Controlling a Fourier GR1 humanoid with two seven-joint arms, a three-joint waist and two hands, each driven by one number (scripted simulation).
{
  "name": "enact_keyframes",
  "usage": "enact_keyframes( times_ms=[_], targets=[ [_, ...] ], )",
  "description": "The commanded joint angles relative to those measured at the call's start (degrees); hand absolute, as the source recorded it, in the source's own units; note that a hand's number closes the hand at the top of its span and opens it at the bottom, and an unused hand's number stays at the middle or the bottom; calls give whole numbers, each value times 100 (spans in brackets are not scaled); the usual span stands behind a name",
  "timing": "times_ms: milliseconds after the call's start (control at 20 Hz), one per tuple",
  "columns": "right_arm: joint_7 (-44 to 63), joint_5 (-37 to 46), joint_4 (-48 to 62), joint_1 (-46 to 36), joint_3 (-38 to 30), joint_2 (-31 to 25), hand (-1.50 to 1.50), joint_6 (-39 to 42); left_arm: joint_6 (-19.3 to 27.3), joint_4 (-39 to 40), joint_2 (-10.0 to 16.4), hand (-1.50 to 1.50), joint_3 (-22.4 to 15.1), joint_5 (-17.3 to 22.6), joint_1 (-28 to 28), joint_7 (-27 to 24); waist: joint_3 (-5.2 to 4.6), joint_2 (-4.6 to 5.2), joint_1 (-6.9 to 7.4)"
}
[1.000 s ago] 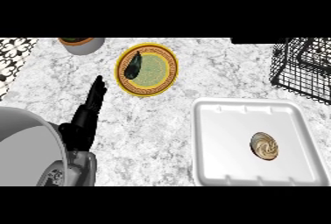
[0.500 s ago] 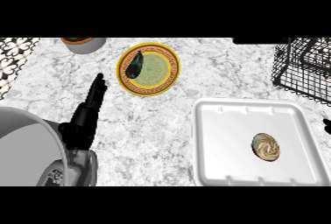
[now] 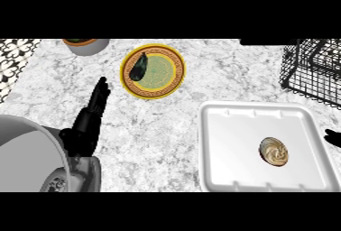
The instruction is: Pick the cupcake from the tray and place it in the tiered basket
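Marble counter [image 3: 166, 135]: tray [image 3: 223, 149], plate [image 3: 176, 67], basket [image 3: 313, 72]

Tray [image 3: 233, 149] on bench [image 3: 166, 135]. Cupcake [image 3: 274, 151] in tray, right of centre. Basket [image 3: 313, 67] behind tray, toward its right, apart from it. Plate [image 3: 163, 72] behind and left of tray, dark item [image 3: 138, 68] on it. Bowl [image 3: 86, 45] farther left and behind. Left hand [image 3: 90, 117] well left of tray.

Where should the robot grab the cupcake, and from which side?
Probably round its sides, coming down from above: the cupcake sits upright in the tray, swirled top facing up, with bare floor all around. The right hand, showing at the right edge, is nearest.
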Motion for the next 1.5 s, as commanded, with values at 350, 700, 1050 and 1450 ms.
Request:
enact_keyframes(
  times_ms=[350, 700, 1050, 1450],
  targets=[
    [-1111, 1979, 483, -39, 302, 323, -150, -224, -183, 293, 27, 0, 403, -72, -246, -60, 3, 5, 8],
    [-1454, 2804, 604, -463, 931, 284, -150, -488, -37, -33, -107, 0, 122, -352, 77, 19, 3, 6, 64],
    [-1570, 3478, 418, 23, 848, 776, -150, -891, -289, 196, 0, 0, 559, -68, -47, -154, 1, -2, -10],
    [-2205, 3722, 1968, -586, 595, 705, -150, -1106, -288, -507, -35, 0, 323, -268, 403, 129, 2, 2, 33]
  ],
)
